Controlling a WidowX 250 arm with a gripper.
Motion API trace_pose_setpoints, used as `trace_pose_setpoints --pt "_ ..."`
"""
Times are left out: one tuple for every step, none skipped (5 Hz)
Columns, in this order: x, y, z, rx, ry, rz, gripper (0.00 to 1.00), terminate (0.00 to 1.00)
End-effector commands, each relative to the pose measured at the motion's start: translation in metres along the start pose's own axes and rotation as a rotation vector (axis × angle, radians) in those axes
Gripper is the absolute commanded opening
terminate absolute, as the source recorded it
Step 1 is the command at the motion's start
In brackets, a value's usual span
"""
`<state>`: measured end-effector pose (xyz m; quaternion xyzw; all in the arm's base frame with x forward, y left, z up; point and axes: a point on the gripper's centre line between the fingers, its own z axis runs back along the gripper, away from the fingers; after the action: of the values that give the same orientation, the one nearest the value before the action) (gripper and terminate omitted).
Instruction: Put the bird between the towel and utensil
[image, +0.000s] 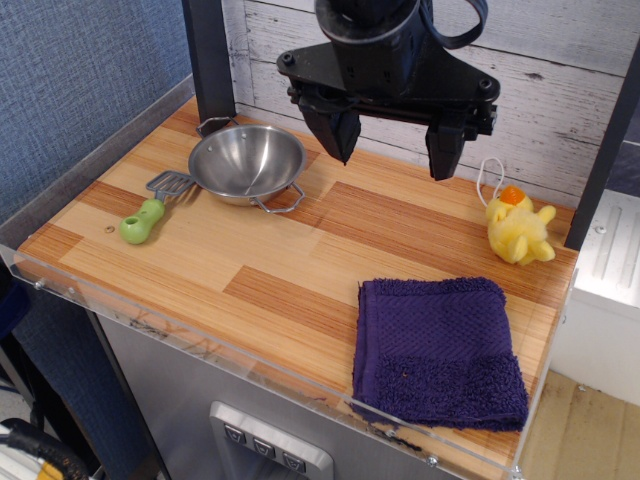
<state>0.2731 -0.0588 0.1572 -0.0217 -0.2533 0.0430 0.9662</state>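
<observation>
while gripper (393, 140) hangs open, bird (520, 231) sits untouched.

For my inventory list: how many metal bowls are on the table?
1. The steel bowl stands at the back left, touching the spatula. None seems hidden.

My arm comes down from the top edge, wrist vertical; pincer (392, 146) hangs high, its two dark fingers (335, 130) spread wide apart, pointing down, gripping nothing

Steel bowl (246, 163) rests on wooden table (290, 250).
</observation>
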Motion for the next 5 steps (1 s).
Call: trace_pose_setpoints --pt "0.000 0.000 0.000 0.000 0.000 0.000 1.00 0.00" --pt "0.013 -0.007 -0.012 -0.011 0.018 0.074 1.00 0.00" --pt "0.028 -0.014 -0.026 -0.028 0.038 0.101 1.00 0.00" --pt "0.041 -0.020 -0.041 -0.026 0.045 0.177 1.00 0.00" --pt "0.042 -0.024 -0.056 -0.007 0.041 0.289 1.00 0.00"
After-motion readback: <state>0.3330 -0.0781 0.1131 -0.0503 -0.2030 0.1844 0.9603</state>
